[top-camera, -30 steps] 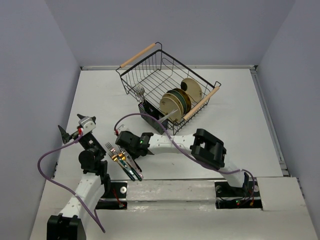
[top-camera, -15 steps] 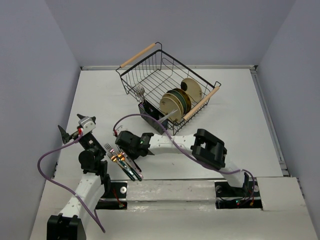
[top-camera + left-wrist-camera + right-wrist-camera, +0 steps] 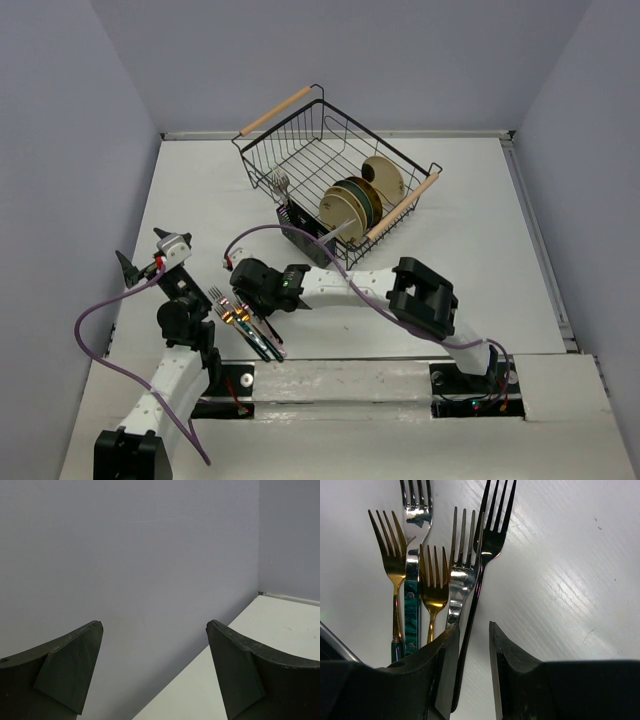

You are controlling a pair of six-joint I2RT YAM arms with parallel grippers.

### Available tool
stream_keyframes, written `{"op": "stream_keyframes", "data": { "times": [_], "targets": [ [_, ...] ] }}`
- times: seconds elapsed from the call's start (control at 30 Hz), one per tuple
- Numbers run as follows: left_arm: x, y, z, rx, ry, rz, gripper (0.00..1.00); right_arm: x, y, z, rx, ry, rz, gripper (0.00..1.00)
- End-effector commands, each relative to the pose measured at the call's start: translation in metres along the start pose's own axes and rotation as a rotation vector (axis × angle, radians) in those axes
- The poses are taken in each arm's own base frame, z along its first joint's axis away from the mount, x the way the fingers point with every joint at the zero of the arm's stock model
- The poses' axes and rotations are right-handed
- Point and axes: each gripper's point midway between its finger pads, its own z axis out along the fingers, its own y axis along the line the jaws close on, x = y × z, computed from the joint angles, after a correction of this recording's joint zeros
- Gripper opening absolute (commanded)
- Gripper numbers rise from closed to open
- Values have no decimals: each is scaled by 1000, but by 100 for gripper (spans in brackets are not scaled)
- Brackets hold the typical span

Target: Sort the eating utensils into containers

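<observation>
Several forks (image 3: 245,325) lie side by side on the white table near the front left. In the right wrist view they are a gold fork (image 3: 393,560), a silver fork with a teal handle (image 3: 412,610), a second gold fork (image 3: 434,590), a silver fork (image 3: 462,575) and a dark fork (image 3: 490,545). My right gripper (image 3: 474,626) (image 3: 252,300) is low over them, narrowly open, its jaws on either side of the dark fork's handle. The small black caddy (image 3: 300,235) hangs at the basket's near corner with one silver fork (image 3: 280,183) standing in it. My left gripper (image 3: 154,624) (image 3: 135,265) is raised, open and empty.
A big black wire basket (image 3: 300,150) with wooden handles stands at the back centre, with round plates (image 3: 355,203) upright in it. The left wall is right beside my left gripper. A purple cable (image 3: 95,320) loops by the left arm.
My right gripper has shifted slightly left over the forks. The left arm and the forks have not moved.
</observation>
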Motion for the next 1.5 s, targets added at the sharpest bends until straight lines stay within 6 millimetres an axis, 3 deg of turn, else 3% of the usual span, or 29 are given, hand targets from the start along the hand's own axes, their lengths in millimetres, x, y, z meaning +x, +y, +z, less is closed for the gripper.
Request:
{"op": "stream_keyframes", "data": {
  "times": [0.0,0.37,0.5,0.7,0.83,1.03,1.17,1.3,1.33,1.4,1.47],
  "targets": [
    [42,2,-25,14,41,38,99,-3,7,10,-4,-23,-14,36],
    [43,2,-25,16,41,41,99,23,2,38,-13,62,-3,36],
    [43,2,-25,14,41,42,99,30,-16,41,78,91,30,35],
    [43,2,-25,12,41,42,99,40,-72,25,300,138,97,31],
    [42,2,-25,11,40,40,99,56,-87,20,345,178,91,22],
    [43,2,-25,13,42,44,99,87,-99,16,348,252,104,20],
    [43,2,-24,13,45,46,99,87,-87,25,267,263,67,20],
    [43,4,-25,3,45,47,99,86,-93,40,235,264,117,9],
    [43,4,-25,5,44,47,99,86,-96,41,233,262,133,0],
    [43,4,-25,4,43,47,99,84,-98,39,237,241,138,0],
    [43,3,-25,8,42,44,99,65,-101,28,249,175,133,0]
  ]
}}
